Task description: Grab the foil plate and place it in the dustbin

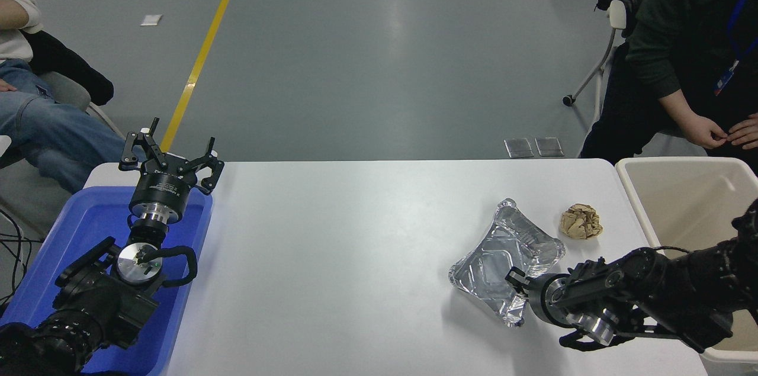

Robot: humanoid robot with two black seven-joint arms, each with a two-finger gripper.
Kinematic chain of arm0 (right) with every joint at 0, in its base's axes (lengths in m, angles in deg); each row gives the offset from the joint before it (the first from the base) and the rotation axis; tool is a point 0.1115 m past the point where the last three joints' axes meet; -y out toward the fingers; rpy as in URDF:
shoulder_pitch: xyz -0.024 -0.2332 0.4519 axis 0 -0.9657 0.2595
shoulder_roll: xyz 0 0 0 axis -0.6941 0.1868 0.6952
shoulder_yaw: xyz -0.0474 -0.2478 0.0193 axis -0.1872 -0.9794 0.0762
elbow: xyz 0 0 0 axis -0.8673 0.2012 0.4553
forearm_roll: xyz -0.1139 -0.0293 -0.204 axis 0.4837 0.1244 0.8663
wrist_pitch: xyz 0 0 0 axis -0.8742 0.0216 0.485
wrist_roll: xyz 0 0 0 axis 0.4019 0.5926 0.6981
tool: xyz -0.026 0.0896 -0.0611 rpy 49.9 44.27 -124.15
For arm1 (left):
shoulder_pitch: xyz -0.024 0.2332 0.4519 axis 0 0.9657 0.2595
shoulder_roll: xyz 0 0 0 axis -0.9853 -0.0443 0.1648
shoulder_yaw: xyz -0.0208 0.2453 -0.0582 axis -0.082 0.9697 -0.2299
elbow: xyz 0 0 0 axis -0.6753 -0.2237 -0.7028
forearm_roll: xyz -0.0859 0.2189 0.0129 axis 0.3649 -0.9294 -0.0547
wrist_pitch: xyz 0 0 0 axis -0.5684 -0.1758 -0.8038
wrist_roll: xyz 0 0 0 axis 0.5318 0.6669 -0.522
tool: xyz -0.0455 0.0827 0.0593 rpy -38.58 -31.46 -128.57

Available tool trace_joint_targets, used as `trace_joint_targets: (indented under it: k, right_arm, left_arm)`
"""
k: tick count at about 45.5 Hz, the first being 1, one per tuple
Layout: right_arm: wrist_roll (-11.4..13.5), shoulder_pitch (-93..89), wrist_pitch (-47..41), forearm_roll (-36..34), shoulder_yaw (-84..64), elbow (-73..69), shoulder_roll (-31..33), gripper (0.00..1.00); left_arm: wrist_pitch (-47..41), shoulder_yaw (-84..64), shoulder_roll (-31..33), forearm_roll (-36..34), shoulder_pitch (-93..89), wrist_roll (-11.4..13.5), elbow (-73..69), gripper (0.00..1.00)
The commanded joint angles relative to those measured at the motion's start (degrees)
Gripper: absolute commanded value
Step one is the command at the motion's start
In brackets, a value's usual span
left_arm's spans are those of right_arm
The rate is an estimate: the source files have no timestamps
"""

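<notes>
The foil plate (503, 251) is a shiny silver tray at the table's right. It is tilted, with its far side raised off the white table (355, 234). My right gripper (516, 282) is shut on the plate's near rim. The right arm comes in from the right edge, across the front of the dustbin (687, 204), a large cream tub at the table's right end. My left gripper (170, 157) is open and parked at the lower left, above a blue tray.
A crumpled brown paper ball (581, 221) lies just right of the foil plate. A blue tray (89, 228) sits at the table's left end under the left arm. One person sits at the far right by the dustbin, another at the far left.
</notes>
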Motion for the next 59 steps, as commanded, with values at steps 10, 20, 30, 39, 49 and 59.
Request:
trace_joint_targets:
  k: [10,20,30,39,49,59]
  right_arm:
    - [0.0,18.83,-5.62,0.26,-12.83,-8.23,3.8,0.0]
    - [0.18,33.33,-14.76,0.17,-19.78,-9.9,4.85,0.0]
    - [0.35,45.99,-25.92,1.32,-26.46,-9.2,5.55,0.0]
    - [0.36,54.26,-33.22,5.62,-29.01,-8.41,6.79,0.0]
    - [0.44,60.94,-39.02,7.91,-31.47,-8.41,7.58,0.0]
    - [0.44,63.58,-41.14,8.44,-32.62,-8.32,7.49,0.0]
  left_arm:
    - [0.02,0.04,-0.03,0.0,0.02,0.0,0.05,0.99]
    - [0.02,0.04,0.06,0.0,0.02,0.0,-0.04,0.99]
    - [0.02,-0.05,-0.03,0.0,0.02,0.0,-0.04,0.99]
    - [0.02,0.04,0.06,0.0,0.02,0.0,-0.04,0.99]
    - [0.02,0.04,-0.03,0.0,0.02,0.0,-0.04,0.99]
    - [0.02,0.04,-0.03,0.0,0.02,0.0,-0.04,0.99]
